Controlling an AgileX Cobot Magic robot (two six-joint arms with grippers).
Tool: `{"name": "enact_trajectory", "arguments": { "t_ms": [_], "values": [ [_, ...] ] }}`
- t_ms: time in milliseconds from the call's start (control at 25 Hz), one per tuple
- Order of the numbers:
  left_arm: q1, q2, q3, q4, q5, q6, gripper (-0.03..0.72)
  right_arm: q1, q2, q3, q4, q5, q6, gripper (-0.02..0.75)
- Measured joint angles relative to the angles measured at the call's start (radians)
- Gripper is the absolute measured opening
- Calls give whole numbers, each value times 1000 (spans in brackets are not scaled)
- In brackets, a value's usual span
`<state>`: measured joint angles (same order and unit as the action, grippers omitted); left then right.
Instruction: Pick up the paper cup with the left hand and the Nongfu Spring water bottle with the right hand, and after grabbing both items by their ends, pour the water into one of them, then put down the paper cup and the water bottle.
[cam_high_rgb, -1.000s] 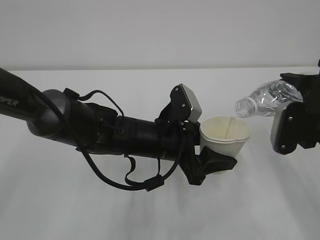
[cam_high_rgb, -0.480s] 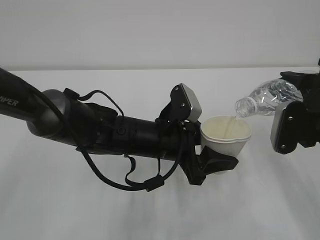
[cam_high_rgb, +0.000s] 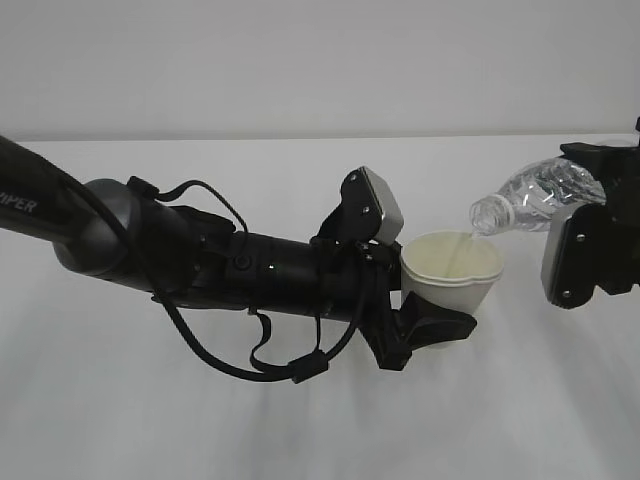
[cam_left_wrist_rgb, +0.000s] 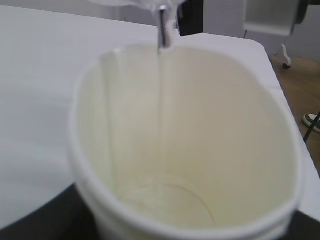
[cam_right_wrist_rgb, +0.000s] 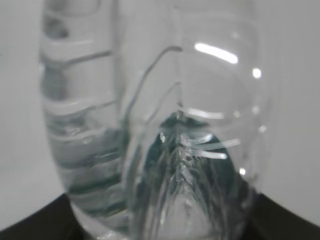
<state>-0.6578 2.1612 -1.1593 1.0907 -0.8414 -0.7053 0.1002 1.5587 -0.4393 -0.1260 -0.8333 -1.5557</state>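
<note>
Mid-pour. Left claw (cam_high_rgb: 425, 322) holds the paper cup (cam_high_rgb: 450, 272) by its base, upright, above the counter (cam_high_rgb: 320, 420) right of centre. Right claw (cam_high_rgb: 590, 250) grips the Nongfu Spring water bottle (cam_high_rgb: 530, 198) at its bottom end, tipped neck-down toward the left, mouth just above the cup's far-right rim. A thin stream of water (cam_left_wrist_rgb: 161, 90) falls inside. Best to hold the tilt steady and keep the cup level with the stream off the rim.

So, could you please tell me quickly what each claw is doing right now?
Left claw: closed on the paper cup.
Right claw: closed on the water bottle, tilted over the cup.
</note>
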Motion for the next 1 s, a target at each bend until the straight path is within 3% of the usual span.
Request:
{"name": "enact_trajectory", "arguments": {
  "t_ms": [1000],
  "values": [
    [0, 0, 0, 0, 0, 0, 452, 0, 0, 0, -1, -4, -25, 407]
  ]
}}
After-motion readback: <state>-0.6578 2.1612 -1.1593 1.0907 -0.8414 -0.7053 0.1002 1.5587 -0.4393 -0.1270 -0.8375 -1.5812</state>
